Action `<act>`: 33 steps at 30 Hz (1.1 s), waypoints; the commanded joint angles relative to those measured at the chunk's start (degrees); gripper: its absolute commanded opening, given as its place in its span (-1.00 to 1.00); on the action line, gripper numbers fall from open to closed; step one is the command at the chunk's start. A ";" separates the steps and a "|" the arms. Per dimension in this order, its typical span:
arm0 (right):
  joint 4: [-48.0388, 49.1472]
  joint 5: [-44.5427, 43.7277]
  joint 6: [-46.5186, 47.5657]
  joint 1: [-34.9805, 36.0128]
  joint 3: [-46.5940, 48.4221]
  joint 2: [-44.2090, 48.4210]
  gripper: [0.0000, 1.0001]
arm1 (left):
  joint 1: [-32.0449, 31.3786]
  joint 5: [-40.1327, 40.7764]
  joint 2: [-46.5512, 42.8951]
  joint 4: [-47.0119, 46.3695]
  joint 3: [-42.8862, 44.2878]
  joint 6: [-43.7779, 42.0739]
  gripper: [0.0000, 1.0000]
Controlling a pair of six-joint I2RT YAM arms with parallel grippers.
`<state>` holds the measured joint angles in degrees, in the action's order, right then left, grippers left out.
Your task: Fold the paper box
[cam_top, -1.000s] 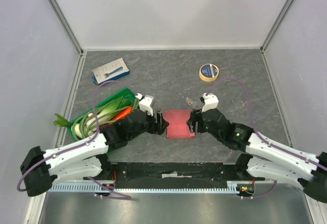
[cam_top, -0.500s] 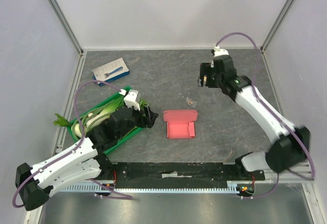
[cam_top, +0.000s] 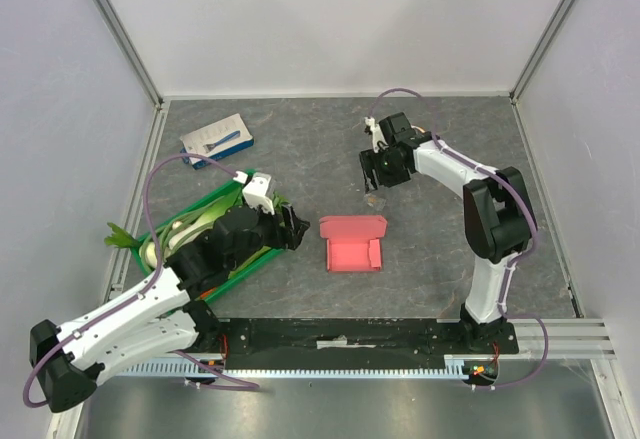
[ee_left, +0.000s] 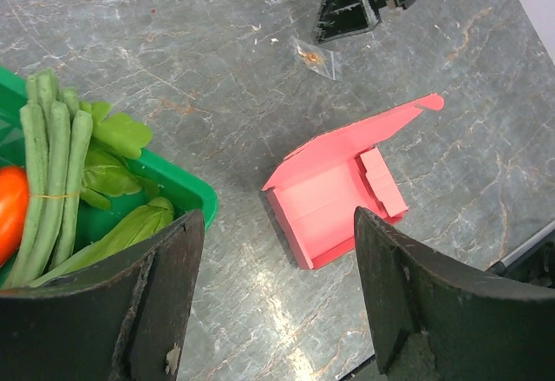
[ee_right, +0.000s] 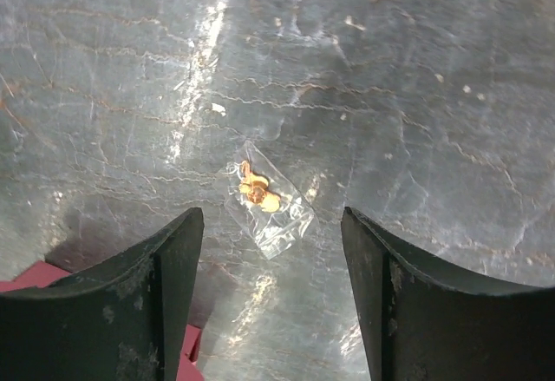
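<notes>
The paper box is pink-salmon card and lies on the grey table between the arms. It is an open tray with its lid flap raised on the far side, and nothing touches it. In the left wrist view the paper box lies just ahead of my left gripper, whose jaws are open and empty. From above, the left gripper sits a little left of the box. My right gripper hovers beyond the box. In its wrist view the right gripper is open and empty, with a box corner at the lower left.
A small clear bag holding an orange bit lies under the right gripper, just beyond the box. A green crate of vegetables stands to the left, under the left arm. A blue-and-white package lies at the back left. Walls enclose the table.
Both grippers let go of the box and drew away. The left moved back towards the crate. The right swung to the far back, then came forward over the small bag.
</notes>
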<state>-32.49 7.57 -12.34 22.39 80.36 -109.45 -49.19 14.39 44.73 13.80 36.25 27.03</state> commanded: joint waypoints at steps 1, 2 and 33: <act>-1.86 3.69 11.88 1.07 3.75 -2.60 0.47 | 0.50 -2.26 1.58 -0.18 2.95 -0.75 0.51; -2.22 2.72 13.55 1.51 3.84 -3.74 0.48 | 0.50 -2.52 2.11 -0.27 2.95 -0.57 0.51; 1.64 -10.12 7.15 -1.21 -5.47 -2.26 -0.44 | 0.50 -2.97 2.55 0.79 4.27 -0.75 0.50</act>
<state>-31.86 -3.81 -3.84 22.98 77.36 -112.81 -49.19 11.86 47.83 14.66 38.20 27.07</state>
